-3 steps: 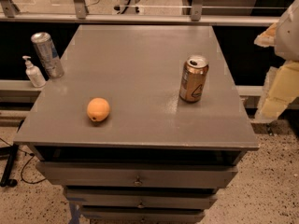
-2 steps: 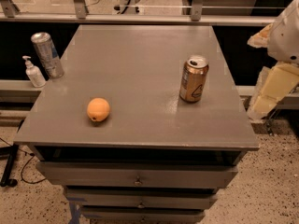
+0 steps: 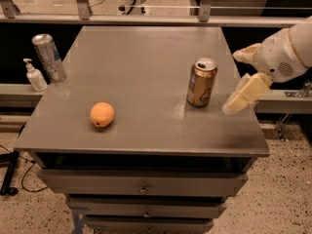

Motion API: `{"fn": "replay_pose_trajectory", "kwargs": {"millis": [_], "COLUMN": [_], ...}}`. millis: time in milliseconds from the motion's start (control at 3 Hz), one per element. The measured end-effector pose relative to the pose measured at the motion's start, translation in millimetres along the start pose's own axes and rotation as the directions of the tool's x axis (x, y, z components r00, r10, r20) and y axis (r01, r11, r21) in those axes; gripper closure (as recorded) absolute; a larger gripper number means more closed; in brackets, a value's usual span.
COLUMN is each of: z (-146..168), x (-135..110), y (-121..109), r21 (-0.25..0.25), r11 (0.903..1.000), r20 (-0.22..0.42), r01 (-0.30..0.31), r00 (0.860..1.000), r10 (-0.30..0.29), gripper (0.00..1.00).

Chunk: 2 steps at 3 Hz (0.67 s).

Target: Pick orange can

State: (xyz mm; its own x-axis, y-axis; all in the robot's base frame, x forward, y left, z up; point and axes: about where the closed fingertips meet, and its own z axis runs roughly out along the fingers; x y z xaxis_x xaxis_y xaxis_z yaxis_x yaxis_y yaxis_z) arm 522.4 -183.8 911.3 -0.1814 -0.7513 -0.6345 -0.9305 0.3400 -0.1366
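step: approach, nothing grabbed yet | gripper (image 3: 231, 84) hung just right of orange can (image 3: 202, 82) on table (image 3: 146, 57), fingers spread | next, probably: slide in around it, squeeze

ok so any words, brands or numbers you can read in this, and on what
Nothing reads clearly.
orange can: dark triangular mark, no legible words.
silver can: print too blurred.
pump bottle: label too small.
gripper, open just right of the orange can: no text seen.
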Motion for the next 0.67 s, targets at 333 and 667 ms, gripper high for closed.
{"fn": "replay_pose_trajectory", "kwargs": {"millis": [333, 667], "z": [37.7, 67.6], "x": [-18.1, -43.6], "y": [6.6, 16.6], "r21": [-0.082, -0.160], "r11": [0.9930, 0.9794], "r20": [0.205, 0.359], "r01": [-0.085, -0.123], "r00": [0.974, 0.917], "r10": [0.100, 0.174], "gripper": [0.00, 0.18]}}
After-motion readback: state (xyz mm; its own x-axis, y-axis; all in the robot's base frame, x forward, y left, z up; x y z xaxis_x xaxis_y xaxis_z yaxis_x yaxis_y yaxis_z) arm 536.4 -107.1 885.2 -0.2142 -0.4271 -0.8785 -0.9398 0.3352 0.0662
